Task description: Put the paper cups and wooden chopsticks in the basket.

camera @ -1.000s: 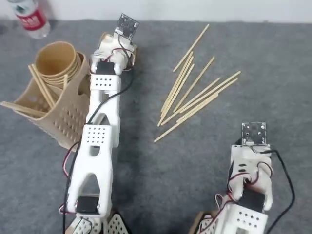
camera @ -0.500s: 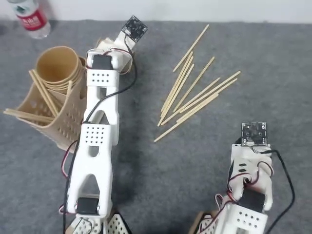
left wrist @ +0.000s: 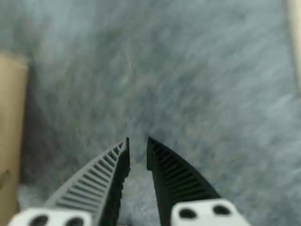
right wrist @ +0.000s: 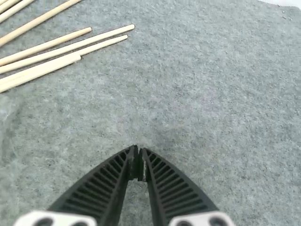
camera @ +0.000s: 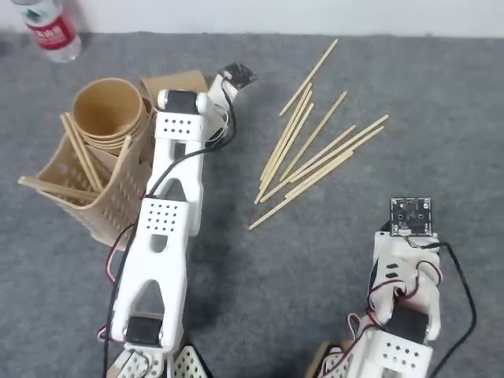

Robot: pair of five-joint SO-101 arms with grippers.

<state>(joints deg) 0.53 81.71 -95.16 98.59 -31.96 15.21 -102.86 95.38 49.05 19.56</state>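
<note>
- Grey felt-like mat (camera: 236, 268) covers the table; a plastic bottle (camera: 49, 27) lies at the far left corner.
- Tilted basket (camera: 110, 205) sits just left of the left arm. A stack of paper cups (camera: 106, 110) stands inside it, and several chopsticks (camera: 79, 150) poke out of it.
- 1 lone cup (camera: 177, 81) lies on its side on the mat, just beside the basket and partly hidden by the left arm's wrist.
- Scatter of loose chopsticks (camera: 311, 153) on the mat toward the far side, between the 2 arms, well apart from the basket.
- On the left gripper (left wrist: 137, 146), the jaws are parted by a narrow slit with nothing between them; it hangs over bare mat near the lone cup.
- On the right gripper (right wrist: 139, 157), the jaws are pressed together and empty, low over the mat, with chopstick ends ahead.
- Judgement: task is partway done, and both arms are between pick-ups.
- Next move calls for wider jaws and lining up on the lone cup's wall, or a low square pinch on 1 stick.
</note>
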